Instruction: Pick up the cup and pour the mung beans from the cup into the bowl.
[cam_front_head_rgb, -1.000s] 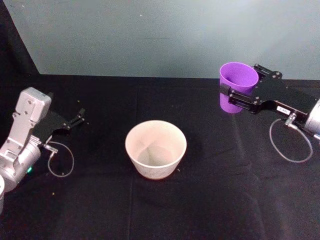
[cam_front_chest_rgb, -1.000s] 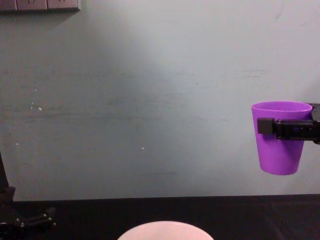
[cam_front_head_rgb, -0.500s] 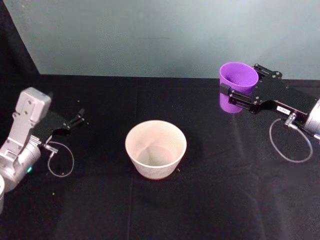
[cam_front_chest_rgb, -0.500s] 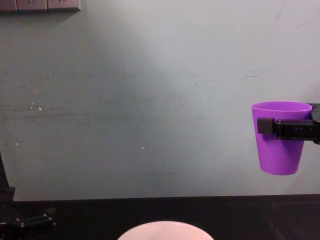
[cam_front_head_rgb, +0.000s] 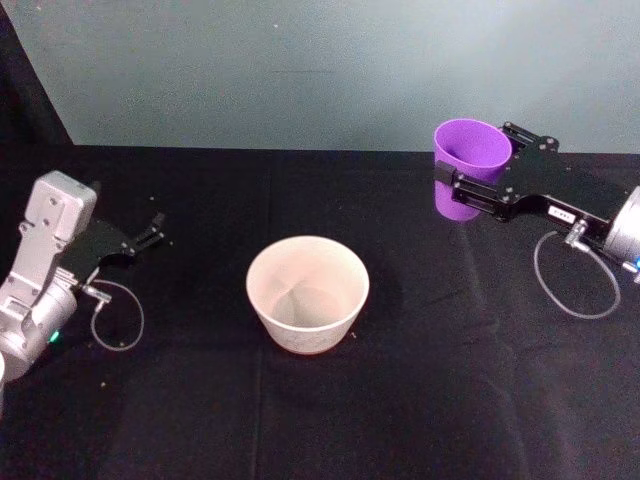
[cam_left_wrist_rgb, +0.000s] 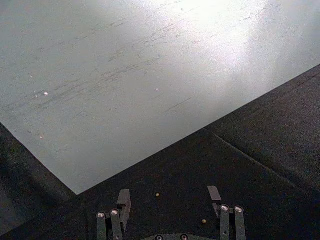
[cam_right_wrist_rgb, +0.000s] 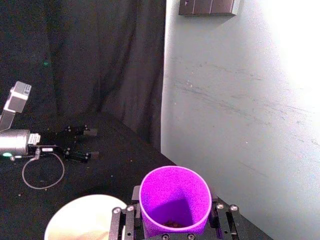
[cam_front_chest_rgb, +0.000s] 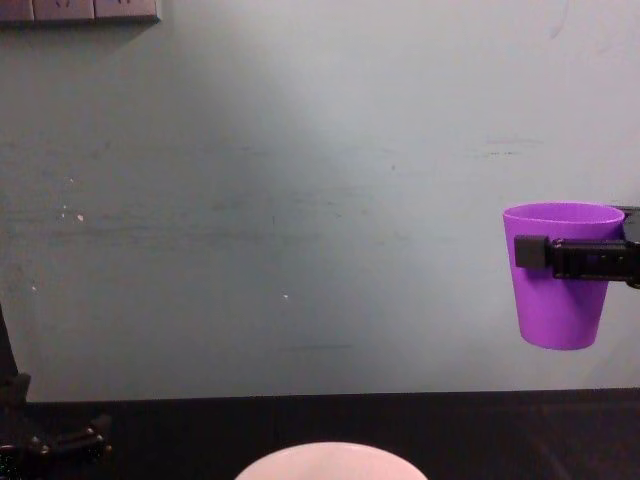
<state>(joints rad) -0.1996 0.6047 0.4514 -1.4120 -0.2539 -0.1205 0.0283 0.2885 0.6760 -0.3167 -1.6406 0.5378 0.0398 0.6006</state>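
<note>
One cup (cam_front_chest_rgb: 557, 310) upright, mouth up, clamped by right tool (cam_front_head_rgb: 470, 170); left tool (cam_left_wrist_rgb: 169, 196) open, low at left.

Pale grey-green wall (cam_front_chest_rgb: 300, 200), scuffed, with faint scratches. Grey socket plate (cam_front_chest_rgb: 80, 10) mounted high on it. Black cloth-covered table (cam_front_head_rgb: 420, 400) runs up to the wall. Black curtain (cam_right_wrist_rgb: 100, 50) hangs beside the wall's left end. Bright glare (cam_left_wrist_rgb: 225, 25) on the wall.

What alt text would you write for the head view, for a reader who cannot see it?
The right gripper, shut on a small bright purple plastic cup, holds it upright at the far right of a black-clothed table. A wide, pale pinkish-white round bowl stands at the table's centre; the left gripper sits open at the left.
</note>
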